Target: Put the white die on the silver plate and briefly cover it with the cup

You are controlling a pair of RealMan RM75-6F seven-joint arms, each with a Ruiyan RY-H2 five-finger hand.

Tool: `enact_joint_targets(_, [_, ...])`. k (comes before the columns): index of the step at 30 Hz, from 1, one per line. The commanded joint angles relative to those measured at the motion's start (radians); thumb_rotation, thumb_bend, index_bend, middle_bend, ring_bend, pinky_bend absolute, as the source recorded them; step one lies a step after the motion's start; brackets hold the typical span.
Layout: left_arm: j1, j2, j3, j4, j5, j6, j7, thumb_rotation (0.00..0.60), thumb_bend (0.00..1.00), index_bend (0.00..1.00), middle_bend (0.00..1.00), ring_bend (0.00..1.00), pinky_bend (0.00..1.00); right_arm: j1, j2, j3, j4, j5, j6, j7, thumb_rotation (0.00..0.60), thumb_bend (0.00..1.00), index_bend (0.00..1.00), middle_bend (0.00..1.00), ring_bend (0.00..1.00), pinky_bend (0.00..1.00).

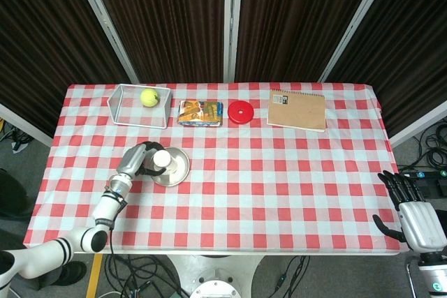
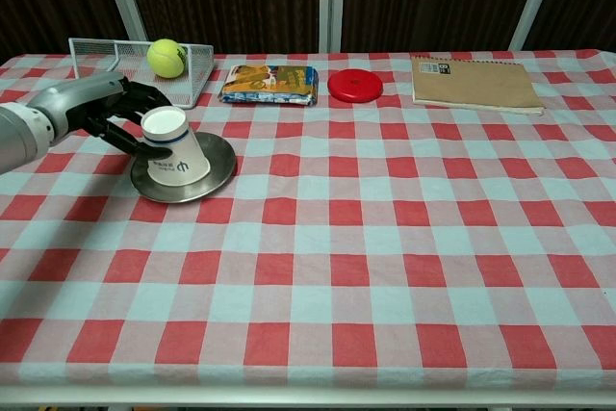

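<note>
A white paper cup [image 2: 176,144] stands upside down and tilted on the silver plate [image 2: 218,176] at the table's left. My left hand [image 2: 104,103] grips the cup from the left, fingers wrapped around its upturned base. In the head view the cup [image 1: 162,160] sits on the left part of the plate [image 1: 179,172], with the left hand [image 1: 137,160] beside it. No white die shows in either view. My right hand [image 1: 408,204] hangs off the table's right front corner, fingers apart and holding nothing.
A wire basket [image 1: 119,107] at the back left holds a tennis ball [image 1: 149,97]. A snack packet [image 1: 200,113], a red disc [image 1: 239,112] and a brown notebook [image 1: 297,109] line the back edge.
</note>
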Motion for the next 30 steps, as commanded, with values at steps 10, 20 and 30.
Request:
enact_joint_targets(10, [-0.012, 0.006, 0.014, -0.016, 0.015, -0.013, 0.016, 0.6, 0.29, 0.5, 0.33, 0.15, 0.17, 0.0, 0.006, 0.002, -0.005, 0.008, -0.004, -0.004, 0.6, 0.23, 0.02, 0.04, 0.0, 0.0])
enact_joint_targets(20, [-0.016, -0.011, -0.018, 0.027, -0.033, 0.005, 0.047, 0.6, 0.29, 0.5, 0.33, 0.15, 0.17, -0.006, 0.005, -0.003, -0.001, 0.002, 0.003, 0.002, 0.6, 0.23, 0.02, 0.04, 0.0, 0.0])
enact_joint_targets(30, [0.071, 0.12, -0.036, -0.13, 0.057, 0.155, -0.078, 0.6, 0.29, 0.5, 0.33, 0.15, 0.16, -0.01, 0.006, -0.001, 0.002, -0.003, 0.017, 0.006, 0.6, 0.23, 0.02, 0.04, 0.0, 0.0])
